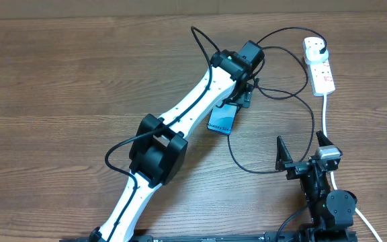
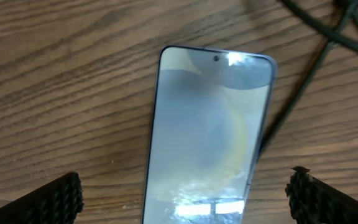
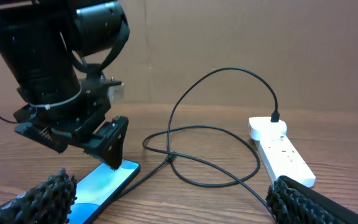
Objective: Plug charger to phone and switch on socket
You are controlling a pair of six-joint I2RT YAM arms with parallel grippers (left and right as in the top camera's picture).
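Note:
The phone (image 1: 223, 121) lies flat on the wooden table, its light blue screen up. My left gripper (image 1: 242, 96) hovers over the phone's far end, open, with nothing between its fingers. In the left wrist view the phone (image 2: 207, 137) fills the middle, and the left gripper (image 2: 185, 205) straddles it widely. The black charger (image 1: 311, 114) loops from its plug in the white socket (image 1: 319, 66) across the table and passes along the phone's side; its tip is hidden. My right gripper (image 1: 299, 141) stands open near the front edge. Its view shows the phone (image 3: 101, 186), the charger (image 3: 216, 168) and the socket (image 3: 283, 150).
The socket's thick white cord (image 1: 326, 117) runs down toward the right arm's base. The left arm's white links (image 1: 180, 117) stretch diagonally over the table's middle. A brown cardboard wall (image 3: 260, 43) stands behind the table.

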